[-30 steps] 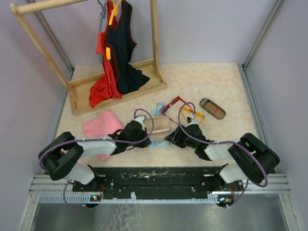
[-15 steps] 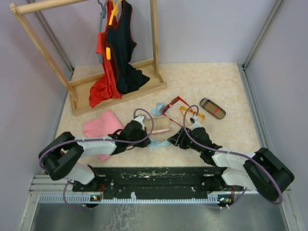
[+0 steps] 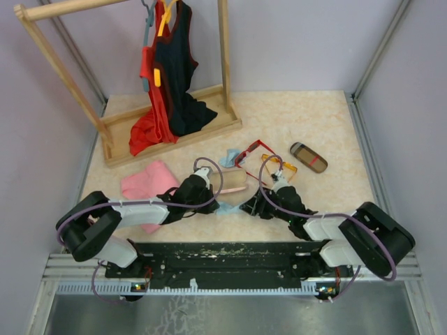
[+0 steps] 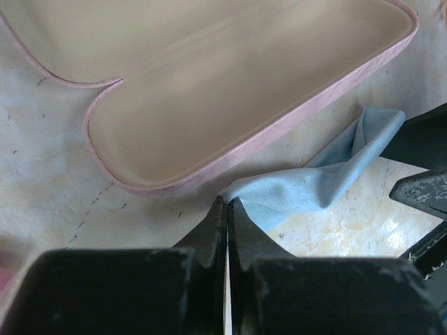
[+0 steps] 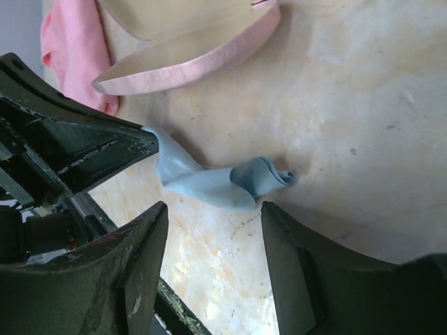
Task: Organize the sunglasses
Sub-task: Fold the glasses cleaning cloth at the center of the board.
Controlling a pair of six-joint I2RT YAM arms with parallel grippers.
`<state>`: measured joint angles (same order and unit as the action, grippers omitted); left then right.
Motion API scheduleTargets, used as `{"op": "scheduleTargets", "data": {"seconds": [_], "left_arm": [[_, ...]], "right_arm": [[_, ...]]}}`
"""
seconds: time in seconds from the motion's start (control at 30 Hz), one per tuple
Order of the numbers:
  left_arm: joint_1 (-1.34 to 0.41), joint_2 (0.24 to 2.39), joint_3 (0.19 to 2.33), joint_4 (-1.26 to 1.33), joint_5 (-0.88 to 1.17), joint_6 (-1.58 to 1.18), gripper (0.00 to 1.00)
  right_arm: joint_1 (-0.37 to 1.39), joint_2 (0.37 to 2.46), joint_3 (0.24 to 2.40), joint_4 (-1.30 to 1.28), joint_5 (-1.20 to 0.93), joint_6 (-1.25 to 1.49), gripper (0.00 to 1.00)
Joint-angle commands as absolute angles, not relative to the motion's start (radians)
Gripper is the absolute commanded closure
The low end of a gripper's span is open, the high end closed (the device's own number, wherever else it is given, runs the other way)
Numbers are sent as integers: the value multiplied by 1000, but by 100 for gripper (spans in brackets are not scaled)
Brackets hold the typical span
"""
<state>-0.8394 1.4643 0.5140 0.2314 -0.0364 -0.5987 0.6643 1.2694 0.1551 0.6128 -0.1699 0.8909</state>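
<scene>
Meanwhile, on the marbled desk [image 3: 314,115], well apart from the wooden clothes rack [image 3: 225,56], both arms bent low over a scrap of fabric rather than the eyewear they were there to sort. The left gripper [image 4: 227,208] had its jaws pressed fully together on one corner of the light blue cloth [image 5: 209,183]. The right gripper [image 5: 213,237] stood with its jaws parted, one finger on either side of the cloth's rolled free end, gripping nothing. Just beyond them lay the open pink case [image 3: 234,183], its pale lining bare where the wrist cameras showed it. The red sunglasses [image 3: 246,153] and the orange sunglasses [image 3: 281,166] lay farther back on the desk, close beside each other, neither held and neither in a case.

The likeliest trouble lay in the crowding. The two grippers sat very near one another, so a closing or shifting right finger could have knocked the left one. A closure set too high would probably have caught only a loose fold, which thin fabric would let slip. With one corner pinned, a pull might have dragged the cloth against the case rim and nudged the case. The right arm also ran close by the orange pair, so a careless swing could have swept it aside
</scene>
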Motion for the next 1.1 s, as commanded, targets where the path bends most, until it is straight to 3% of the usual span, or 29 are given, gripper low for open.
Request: {"op": "scheduleTargets", "data": {"seconds": [0.0, 0.73, 1.07], "left_arm": [[-832, 1478, 532, 214, -44, -591, 100], [-832, 1479, 529, 221, -36, -588, 100], [-833, 1480, 531, 222, -34, -588, 100]], "right_arm": [[661, 1353, 145, 769, -240, 868, 41], [660, 1357, 94, 1004, -270, 997, 46], [660, 1329, 106, 921, -250, 990, 62]]}}
